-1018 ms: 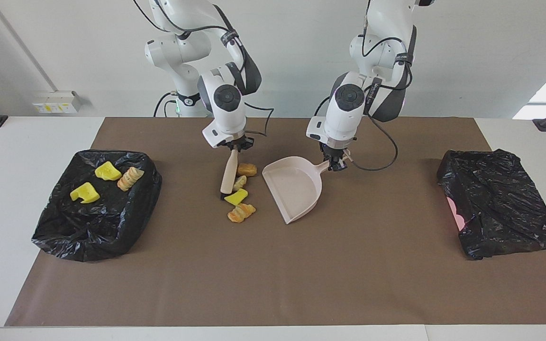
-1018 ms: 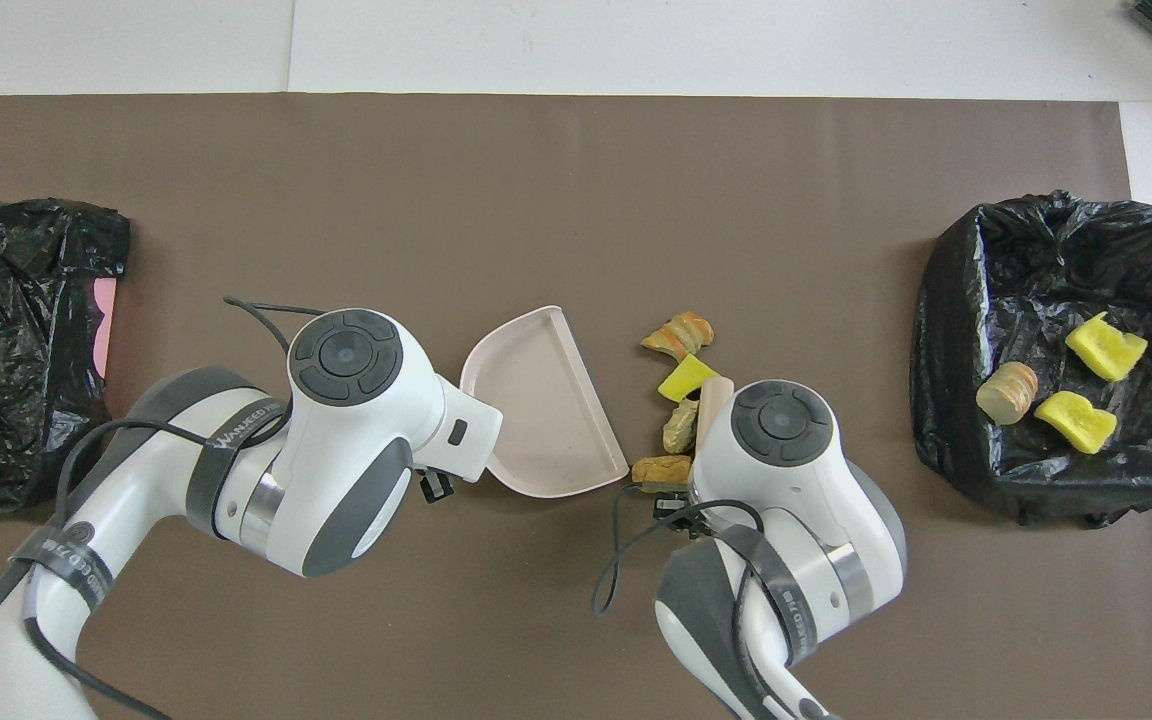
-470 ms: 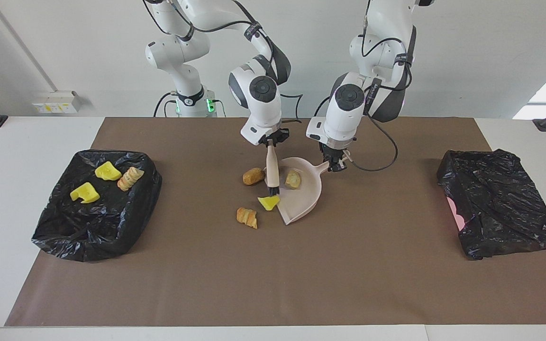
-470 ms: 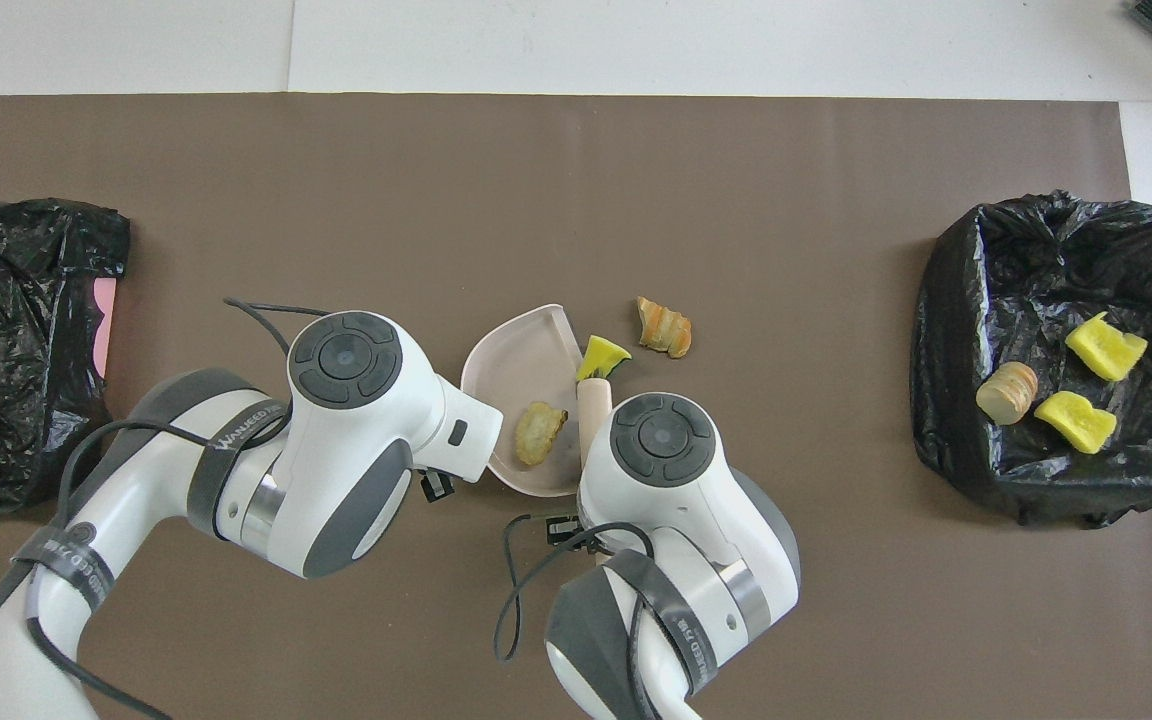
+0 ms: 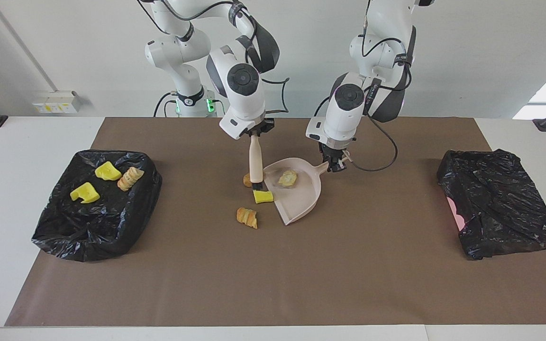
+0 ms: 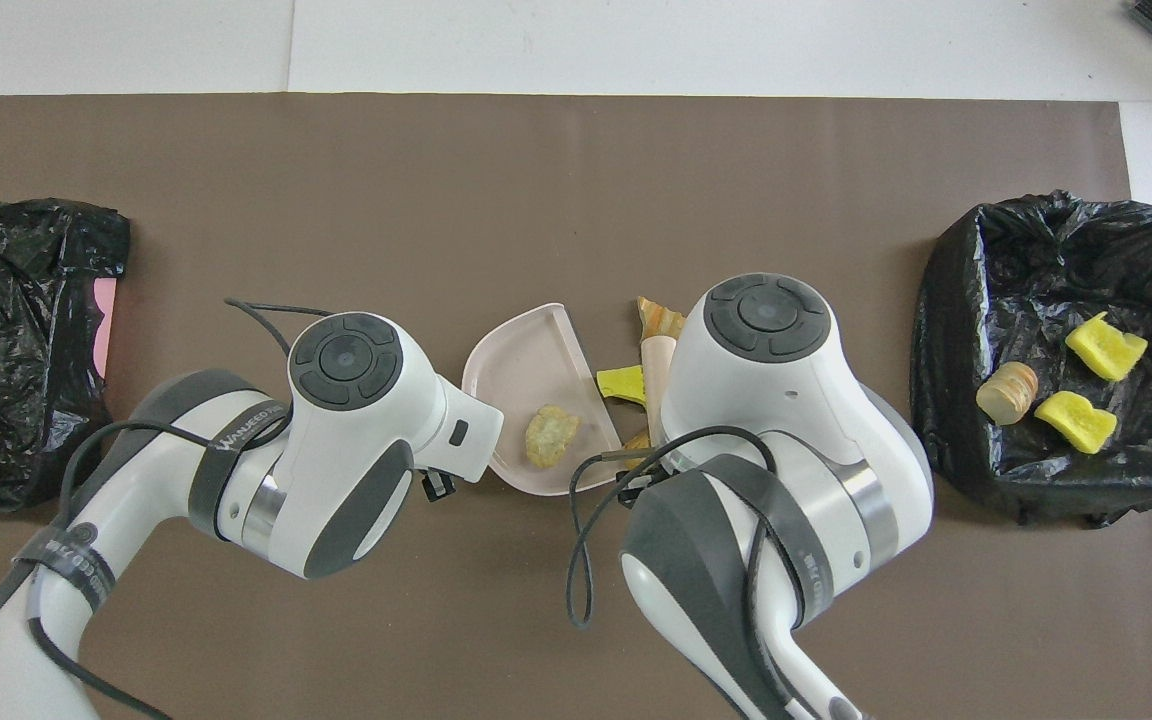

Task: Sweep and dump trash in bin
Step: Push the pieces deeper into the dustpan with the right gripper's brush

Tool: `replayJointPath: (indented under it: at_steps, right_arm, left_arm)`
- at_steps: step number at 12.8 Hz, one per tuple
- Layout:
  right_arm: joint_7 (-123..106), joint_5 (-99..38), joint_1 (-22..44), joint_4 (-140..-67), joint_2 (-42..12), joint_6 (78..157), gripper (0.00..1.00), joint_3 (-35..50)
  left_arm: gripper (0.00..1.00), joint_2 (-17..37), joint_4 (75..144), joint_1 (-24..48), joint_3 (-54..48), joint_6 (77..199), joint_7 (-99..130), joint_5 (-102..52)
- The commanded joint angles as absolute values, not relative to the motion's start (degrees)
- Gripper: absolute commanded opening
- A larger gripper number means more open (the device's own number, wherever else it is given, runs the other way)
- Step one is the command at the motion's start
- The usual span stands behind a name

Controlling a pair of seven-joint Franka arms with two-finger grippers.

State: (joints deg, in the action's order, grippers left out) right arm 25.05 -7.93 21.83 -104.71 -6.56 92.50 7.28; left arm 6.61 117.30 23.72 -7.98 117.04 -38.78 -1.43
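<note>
My right gripper [image 5: 255,134] is shut on the beige brush [image 5: 255,161], held upright with its bristles above the mat beside the dustpan's open edge. My left gripper [image 5: 334,164] is shut on the handle of the beige dustpan [image 5: 301,201], which rests on the mat. One tan chunk [image 5: 287,178] lies in the dustpan [image 6: 526,350]. A yellow wedge [image 5: 263,197] lies below the bristles. A tan chunk [image 5: 246,179] is partly hidden by the brush, and another [image 5: 247,217] lies farther from the robots. The black-lined bin [image 5: 64,227] holds two yellow wedges and a tan chunk [image 6: 1006,390].
The bin [image 6: 1046,470] stands at the right arm's end of the brown mat [image 5: 273,274]. A second black-bagged box [image 5: 500,208] with a bit of pink showing stands at the left arm's end. A cable hangs from each wrist.
The right gripper swept the brush toward the dustpan, pushing one tan chunk in, then drew back to the dustpan's open edge. The yellow wedge and loose chunks shifted. The left gripper stayed still.
</note>
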Motion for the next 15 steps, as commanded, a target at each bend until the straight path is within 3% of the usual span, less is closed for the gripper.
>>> replayJointPath:
  at_steps: [1,3,5,8,11,15]
  right_arm:
    - [19.0,-2.6,18.0,-105.0,-6.4,92.5,0.00,7.6]
    - [13.4,1.6,15.1,-107.7,-7.0,97.7,0.00,7.6]
    - [11.5,5.4,13.3,-108.3,-11.8,103.5,0.00,7.6]
    - [10.2,6.2,14.1,-108.6,-14.8,106.4,0.00,7.7]
    - [10.8,4.8,18.3,-109.3,-16.3,107.7,0.00,8.2]
    - [10.6,-10.2,23.9,-108.9,-16.3,109.3,0.00,8.3]
  left_arm:
    - [0.00,5.0,119.4,24.7,-7.3,118.7,-38.1,-1.9]
    - [0.00,5.0,119.4,24.7,-7.3,118.8,-38.1,-1.9]
    - [0.00,5.0,119.4,24.6,-7.3,118.9,-38.1,-1.9]
    - [0.00,4.8,119.7,24.7,-7.3,119.0,-38.0,-1.9]
    - [0.00,4.8,119.7,24.7,-7.3,119.0,-38.0,-1.9]
    - [0.00,4.8,119.8,24.7,-7.3,119.1,-38.0,-1.9]
